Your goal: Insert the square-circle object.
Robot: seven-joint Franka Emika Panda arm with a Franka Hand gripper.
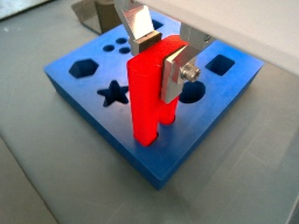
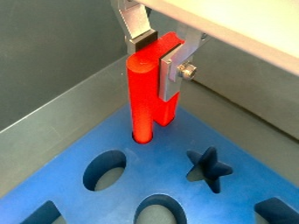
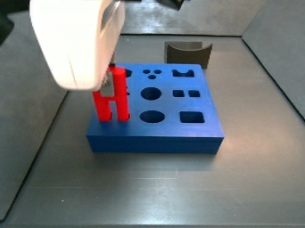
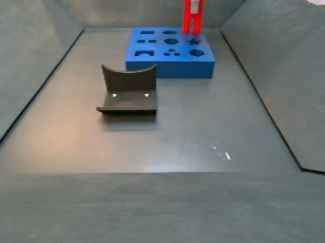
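Observation:
The square-circle object [image 1: 149,96] is a slim bright red peg with two parallel legs. My gripper [image 1: 160,54] is shut on its upper end and holds it upright, legs down, over the blue block [image 1: 128,131]. It also shows in a wrist view [image 2: 146,87], with its tips just above the block's top face [image 2: 117,188] near one edge. In a side view the peg [image 3: 112,96] hangs at the block's [image 3: 161,125] left edge under the white gripper body. In a side view it [image 4: 192,17] stands above the block [image 4: 172,52] at the far end.
The blue block has several shaped holes: a star [image 1: 114,93], a hexagon [image 1: 82,66], a square [image 1: 219,63] and round ones [image 2: 105,169]. The dark grey curved block [image 4: 127,92] lies apart on the floor, seen too behind the block [image 3: 186,52]. Grey walls enclose the floor.

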